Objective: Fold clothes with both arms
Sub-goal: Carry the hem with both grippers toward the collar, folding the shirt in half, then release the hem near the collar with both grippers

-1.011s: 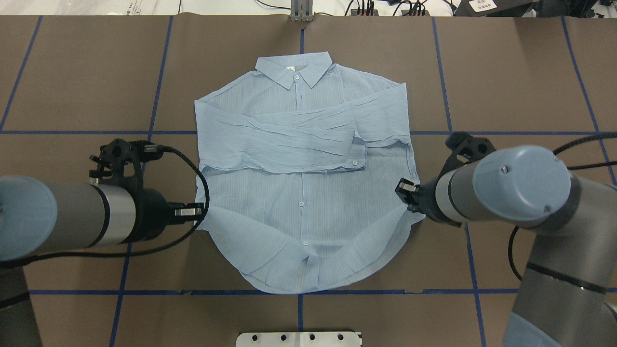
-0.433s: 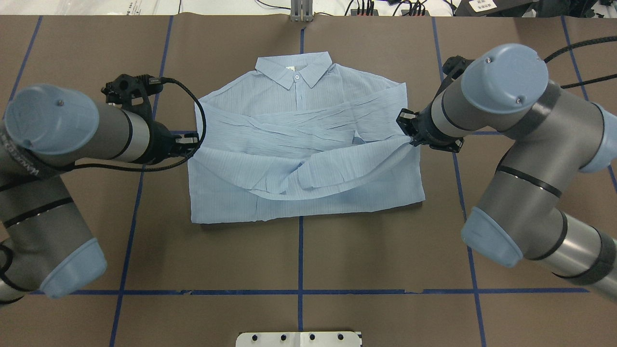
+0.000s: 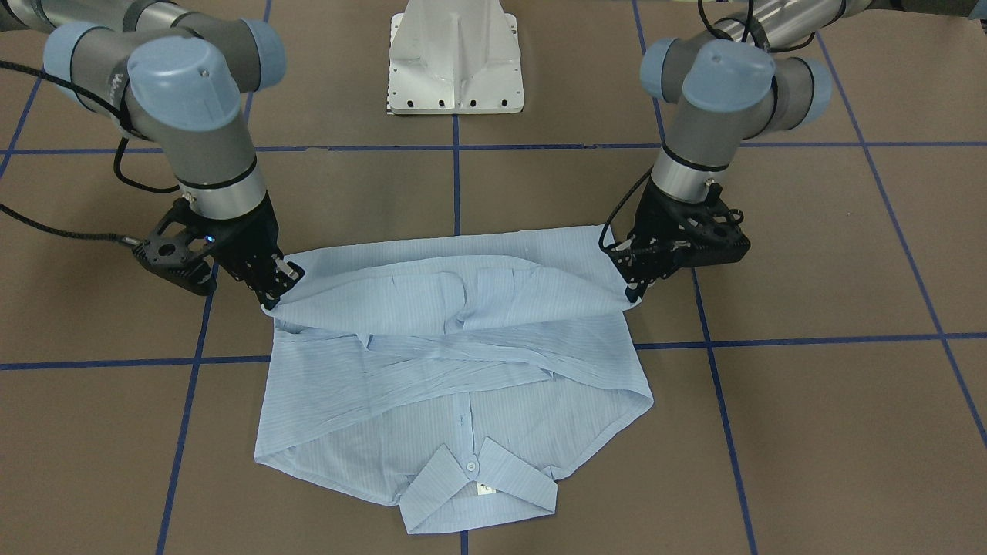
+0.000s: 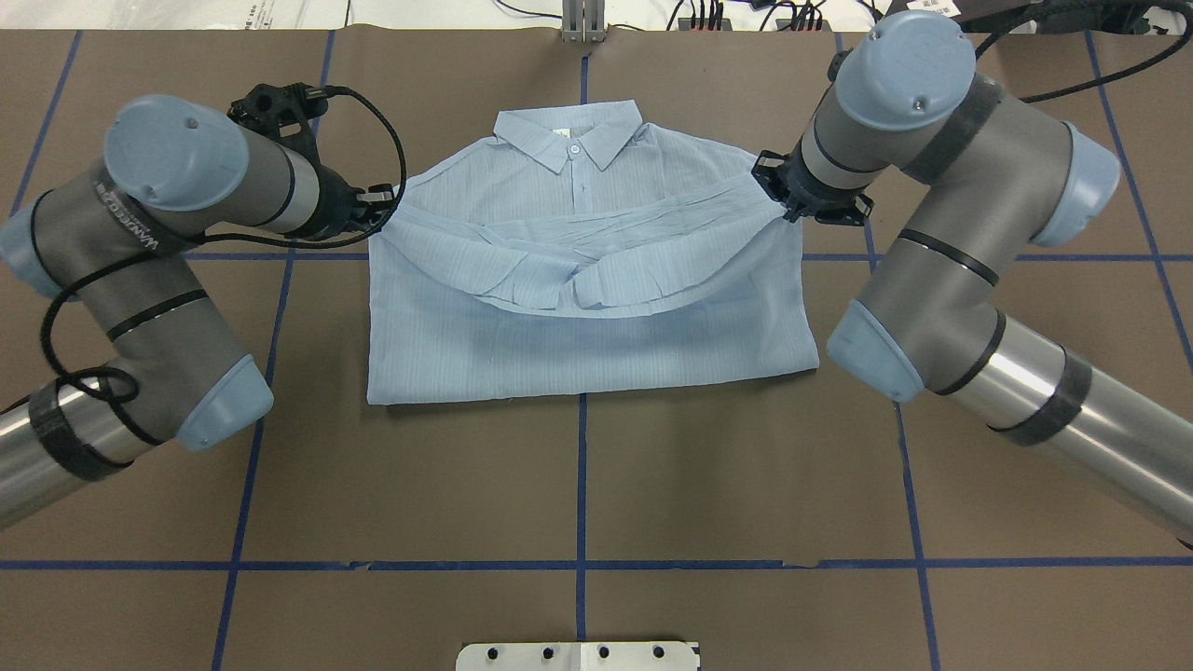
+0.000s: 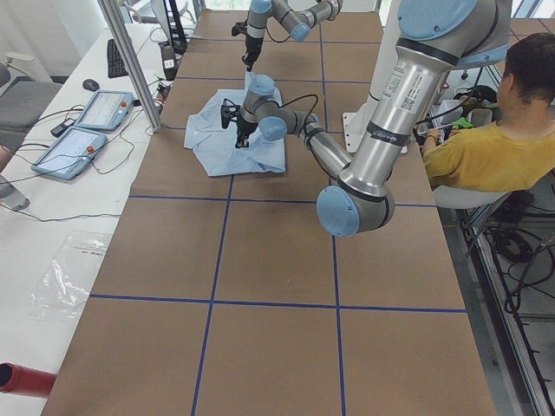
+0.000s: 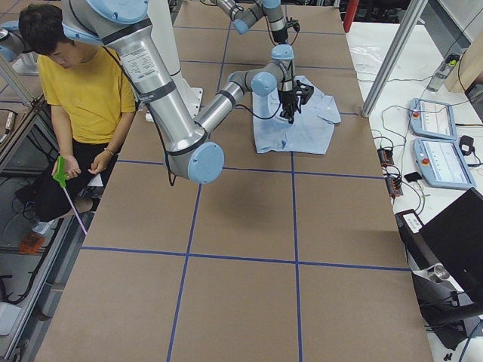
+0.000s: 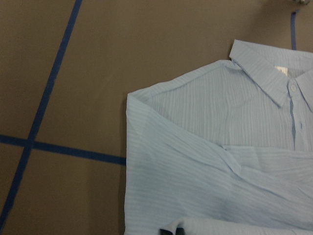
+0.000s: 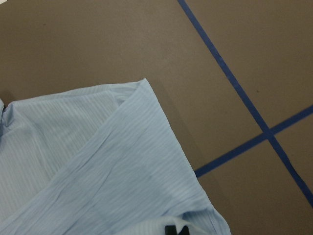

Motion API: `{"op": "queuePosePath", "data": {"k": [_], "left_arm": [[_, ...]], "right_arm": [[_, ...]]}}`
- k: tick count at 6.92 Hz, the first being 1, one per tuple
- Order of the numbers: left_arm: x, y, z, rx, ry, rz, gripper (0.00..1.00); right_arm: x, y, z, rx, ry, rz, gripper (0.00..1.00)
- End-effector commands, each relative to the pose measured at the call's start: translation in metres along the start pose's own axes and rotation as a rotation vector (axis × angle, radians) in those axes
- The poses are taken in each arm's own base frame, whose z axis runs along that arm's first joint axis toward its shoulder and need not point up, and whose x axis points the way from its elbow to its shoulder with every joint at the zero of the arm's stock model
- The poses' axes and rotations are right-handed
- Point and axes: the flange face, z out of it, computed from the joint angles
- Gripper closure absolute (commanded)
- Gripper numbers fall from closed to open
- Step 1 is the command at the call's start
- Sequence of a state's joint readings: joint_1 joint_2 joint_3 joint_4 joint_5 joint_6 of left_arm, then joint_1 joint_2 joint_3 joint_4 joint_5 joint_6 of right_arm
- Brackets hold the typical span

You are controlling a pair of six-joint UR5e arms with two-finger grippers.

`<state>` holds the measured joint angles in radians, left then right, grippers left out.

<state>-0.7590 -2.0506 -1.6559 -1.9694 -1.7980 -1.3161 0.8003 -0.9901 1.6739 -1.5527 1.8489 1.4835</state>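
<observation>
The light blue striped shirt (image 4: 587, 326) lies front up on the brown table, collar (image 4: 570, 130) at the far side, sleeves crossed over the chest. Its lower half is folded up over the body. My left gripper (image 4: 384, 207) is shut on the hem's left corner, by the left shoulder. My right gripper (image 4: 778, 198) is shut on the hem's right corner, by the right shoulder. The hem sags in an arc between them. In the front-facing view the left gripper (image 3: 628, 297) and right gripper (image 3: 274, 302) hold the corners just above the shirt (image 3: 455, 370).
The white pedestal base (image 3: 455, 58) stands at the table's near edge. Blue tape lines (image 4: 581, 485) grid the brown cover. A person in yellow (image 5: 486, 147) sits beside the robot. Teach pendants (image 6: 434, 128) lie on a side table past the far edge.
Both grippers have carried the shirt's hem away from the robot, from mid-body up to the shoulders. The fold line now lies across the middle and both arms are stretched further forward.
</observation>
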Motion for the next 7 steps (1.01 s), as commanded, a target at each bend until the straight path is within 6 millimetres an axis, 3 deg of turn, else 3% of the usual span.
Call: {"op": "queuePosePath", "data": {"k": [1, 3, 4, 7], "left_arm": [[-0.028, -0.032, 0.053, 0.037, 0.012, -0.013, 1.0], [-0.033, -0.046, 0.066, 0.089, 0.005, -0.017, 1.0], [-0.021, -0.052, 0.073, 0.095, 0.01, -0.02, 1.0], [-0.022, -0.055, 0.085, 0.091, -0.006, -0.025, 1.0]], "right_arm": [[-0.021, -0.05, 0.053, 0.027, -0.035, 0.02, 1.0], [-0.054, -0.063, 0.066, 0.029, -0.01, 0.031, 1.0], [-0.059, -0.069, 0.077, 0.027, 0.004, 0.034, 1.0], [-0.053, -0.082, 0.113, 0.032, 0.004, 0.036, 1.0]]}}
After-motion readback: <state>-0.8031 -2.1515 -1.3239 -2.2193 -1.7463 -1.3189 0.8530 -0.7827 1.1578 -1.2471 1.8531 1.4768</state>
